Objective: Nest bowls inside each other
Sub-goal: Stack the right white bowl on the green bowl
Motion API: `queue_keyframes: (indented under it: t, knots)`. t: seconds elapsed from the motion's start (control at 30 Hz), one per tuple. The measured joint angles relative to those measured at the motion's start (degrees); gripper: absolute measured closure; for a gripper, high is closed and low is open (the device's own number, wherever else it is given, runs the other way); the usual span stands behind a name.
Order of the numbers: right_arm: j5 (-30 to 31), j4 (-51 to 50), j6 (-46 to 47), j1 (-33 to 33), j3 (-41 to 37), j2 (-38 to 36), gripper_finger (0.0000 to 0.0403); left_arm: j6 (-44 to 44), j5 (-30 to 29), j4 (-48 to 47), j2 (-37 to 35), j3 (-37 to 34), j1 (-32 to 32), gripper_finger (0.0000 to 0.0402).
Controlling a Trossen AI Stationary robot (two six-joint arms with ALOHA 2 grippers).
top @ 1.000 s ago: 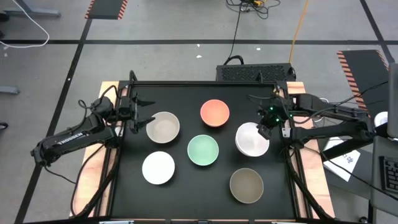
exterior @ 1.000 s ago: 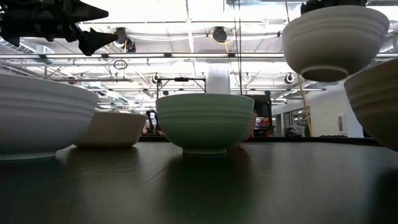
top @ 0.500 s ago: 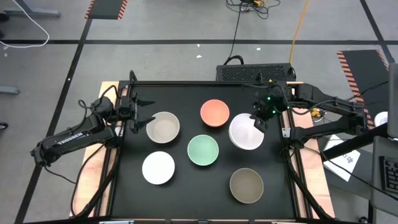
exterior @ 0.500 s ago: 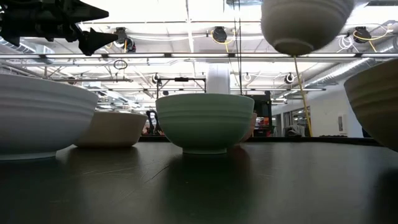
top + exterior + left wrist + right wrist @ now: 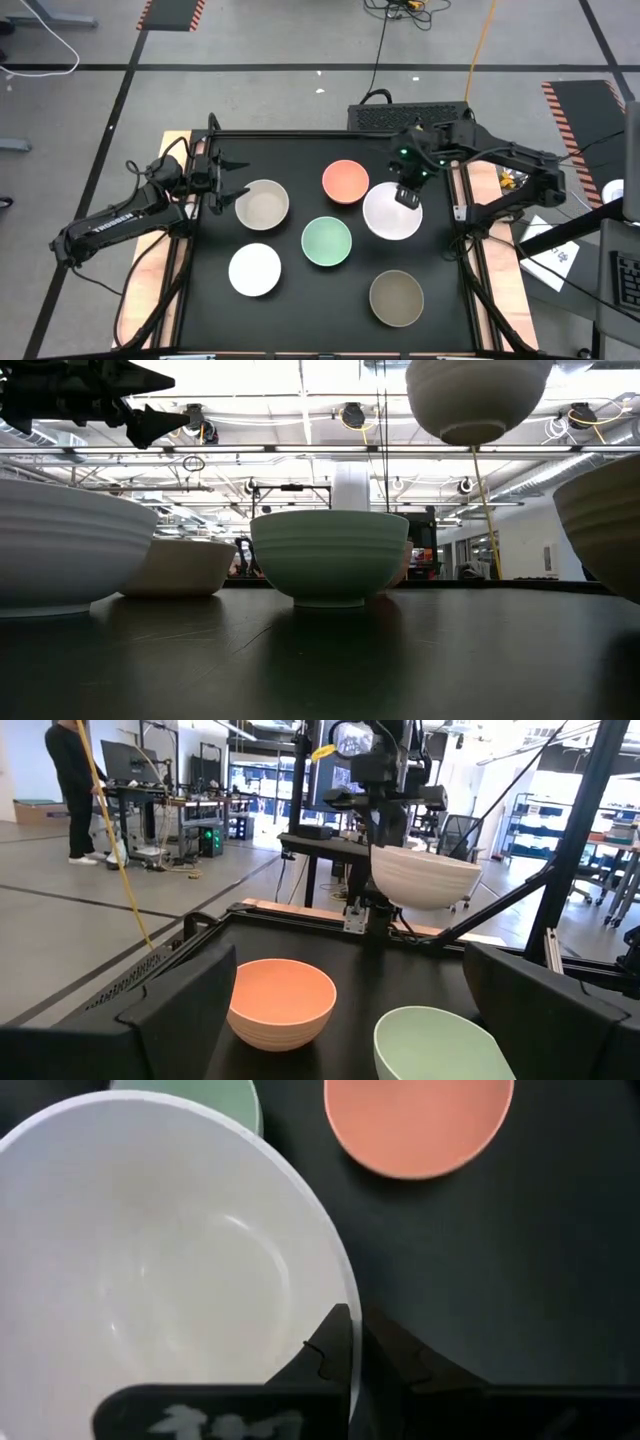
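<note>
My right gripper [image 5: 408,195] is shut on a white bowl [image 5: 390,214], which it carries above the table to the right of the coral-pink bowl [image 5: 345,181] and the mint-green bowl [image 5: 327,241]. Both of those stand on their bases, as do a second white bowl [image 5: 254,269], an olive-tan bowl [image 5: 396,297] and a beige-grey bowl [image 5: 262,204]. My left gripper [image 5: 238,179] hangs open in the air just left of the beige-grey bowl. The low view shows the carried bowl [image 5: 478,398] high above the mint-green one [image 5: 329,555]. My right gripper pinches the white bowl's rim [image 5: 349,1305] on the side toward the table's far right. One finger [image 5: 330,1348] is inside the bowl and the other finger [image 5: 402,1362] outside. The fingers come from above, pointing down. The bowl is lifted clear and hangs upright, mouth up.
All bowls stand on a black mat framed by a dark rail [image 5: 330,134]. Bare mat [image 5: 320,310] lies between the near white bowl and the olive-tan bowl. A person [image 5: 72,780] stands in the room far beyond the table.
My right gripper has carried the white bowl up and toward the table's left and far edge, from the right side of the mat to a place beside the coral-pink bowl. It has stayed shut on the rim. The other bowls have not moved.
</note>
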Motion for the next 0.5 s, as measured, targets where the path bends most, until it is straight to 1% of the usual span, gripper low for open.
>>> queue_keyframes:
  t: [0.1,0.37,0.5]
  knots:
    - [0.0,-3.4,-0.9,0.0,3.9,2.8,0.0403,0.0,0.0,0.0,0.0,0.0,0.0,0.0009]
    - [0.0,-7.6,-1.7,0.0,16.4,7.3,0.0402,-0.1,0.0,0.1,0.0,0.0,0.0,0.0009]
    - [-0.8,-7.3,-1.9,0.0,22.3,8.3,0.0401,-0.2,-1.2,0.2,0.0,0.0,0.0,0.0009]
